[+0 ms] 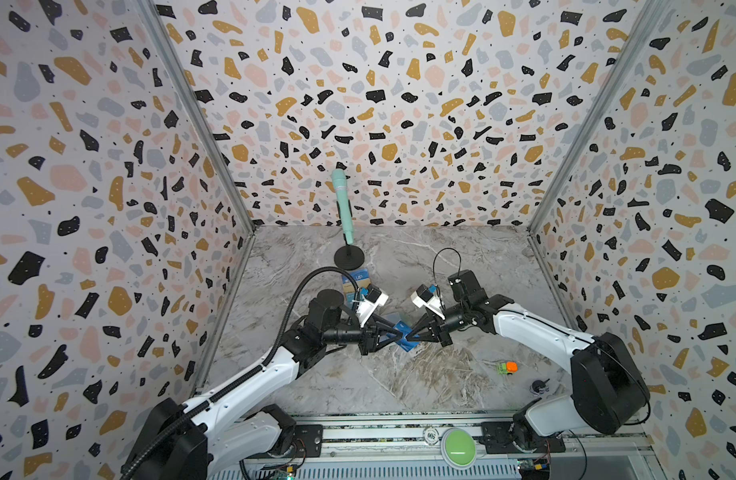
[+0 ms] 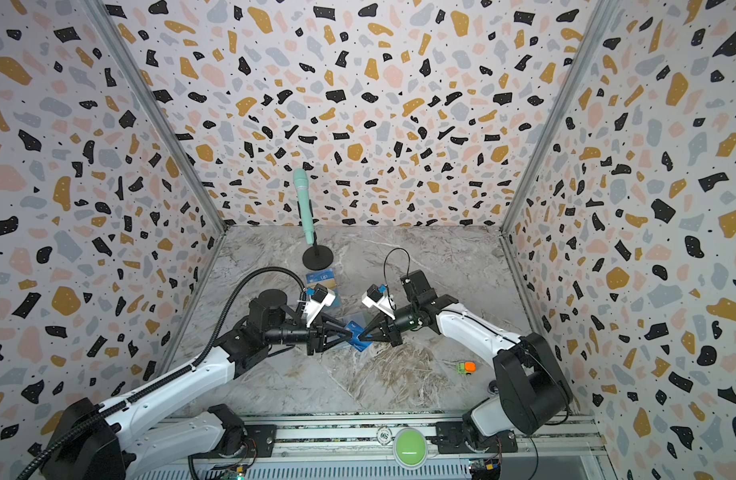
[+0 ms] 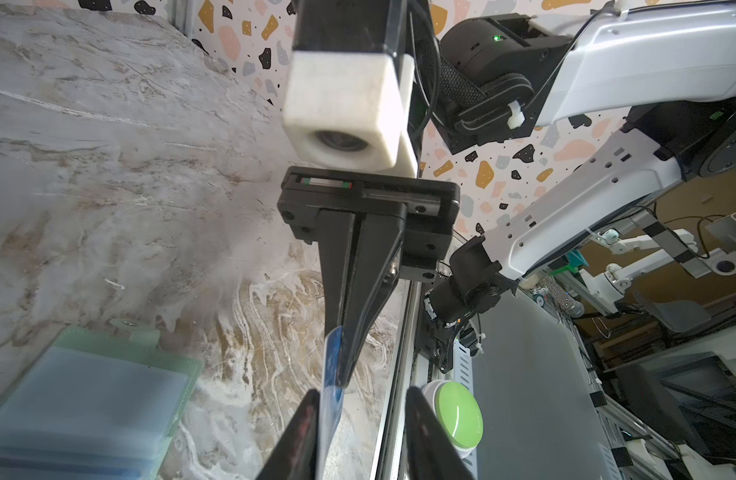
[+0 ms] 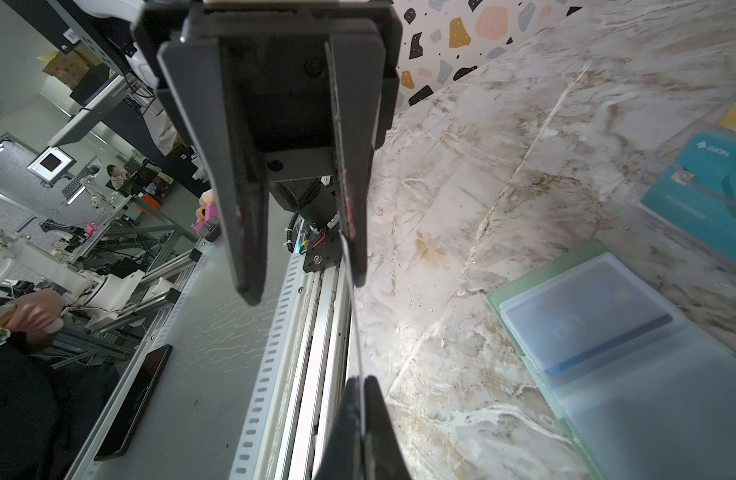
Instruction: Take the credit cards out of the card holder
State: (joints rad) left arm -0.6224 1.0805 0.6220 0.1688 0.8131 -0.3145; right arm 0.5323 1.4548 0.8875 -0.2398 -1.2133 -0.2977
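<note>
Marble tabletop; right pincer grips blue card; teal card reads "AION".

One gripped blue card, one card holder, one microphone, one toy.

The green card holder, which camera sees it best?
The right wrist view. There the card holder lies open and sharp, with a pale bluish card in a clear sleeve. The left wrist view shows a blurry corner with its snap tab. In both top views it is tiny and mostly covered.
</note>
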